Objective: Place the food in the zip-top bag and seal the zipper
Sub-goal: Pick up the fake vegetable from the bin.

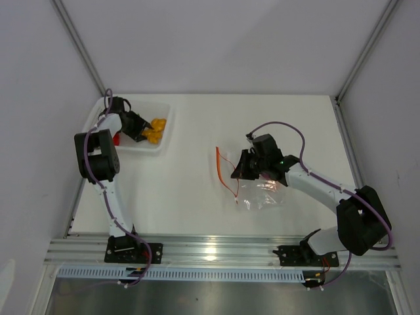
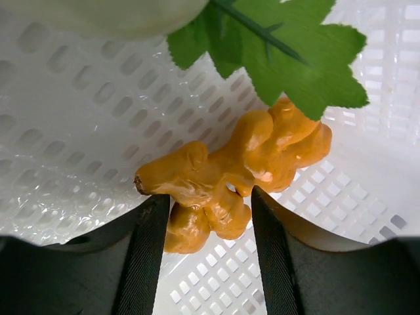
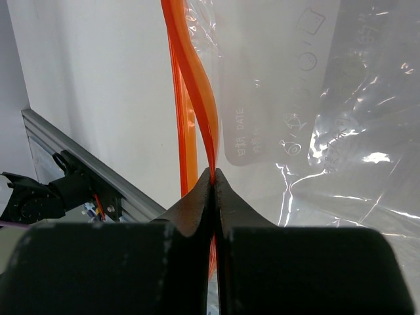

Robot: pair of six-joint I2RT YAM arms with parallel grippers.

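Note:
The orange-yellow food [image 2: 243, 164] lies in the white slotted basket [image 2: 79, 131], under the green leaf [image 2: 295, 59] of the white food [image 2: 98, 13]. My left gripper [image 2: 207, 223] is down in the basket, its jaws against both sides of the orange-yellow food's near end. From above, the left gripper [image 1: 140, 128] is by the orange-yellow food [image 1: 156, 129], with a red food [image 1: 116, 138] beside it. My right gripper [image 3: 214, 177] is shut on the orange-red zipper [image 3: 197, 85] of the clear zip-top bag [image 3: 315, 131]. The bag [image 1: 262, 193] lies mid-table by the right gripper [image 1: 237, 172]. The purple food is hidden.
The basket [image 1: 161, 111] stands at the table's far left, near the left wall. A metal rail [image 1: 210, 252] runs along the near edge and also shows in the right wrist view [image 3: 79, 151]. Purple cables loop over both arms.

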